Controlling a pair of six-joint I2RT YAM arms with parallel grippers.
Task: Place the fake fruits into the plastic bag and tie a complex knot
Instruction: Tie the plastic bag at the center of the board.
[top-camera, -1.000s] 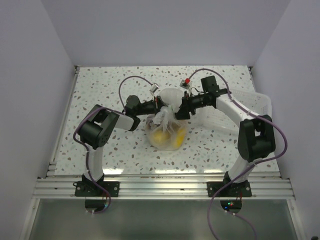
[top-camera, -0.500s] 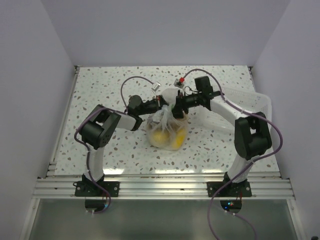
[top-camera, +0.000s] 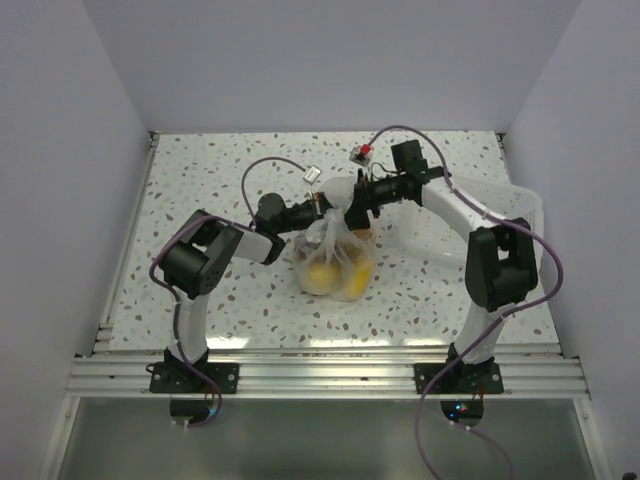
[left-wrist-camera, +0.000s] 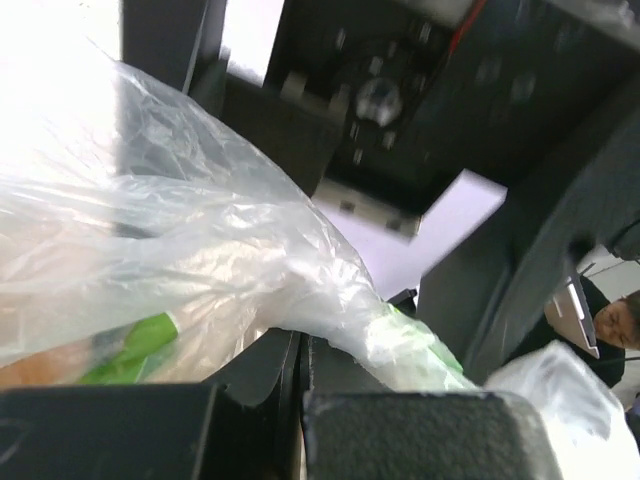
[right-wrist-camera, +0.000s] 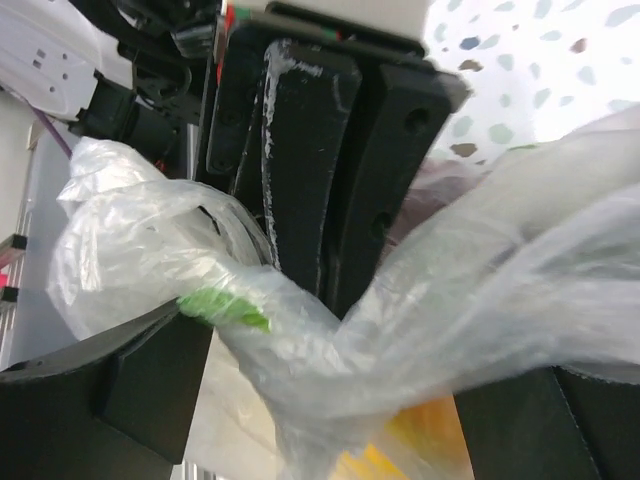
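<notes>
One bag (top-camera: 338, 255), one white tray (top-camera: 500, 205), two arms on the speckled table (top-camera: 200, 170). Through the plastic I can count two yellow fruits (top-camera: 322, 275) low in the bag, with a smudge of orange at its upper right. Whether there are more in there I can't tell.

The bag sits at the middle of the frame, between the two arms and just left of the tray. Its fat end lies toward the bottom of the frame and its bunched neck (top-camera: 330, 226) points toward the top, so its long axis runs bottom to top.

The left gripper (top-camera: 322, 211) comes in from the left. Its fingers are pressed together with the plastic of the neck pinched between them. The right gripper (top-camera: 351, 215) comes in from the upper right. In its wrist view the fingers (right-wrist-camera: 150, 370) stand wide apart and the twisted neck runs across the gap, with a green scrap (right-wrist-camera: 225, 305) showing inside the plastic.
</notes>
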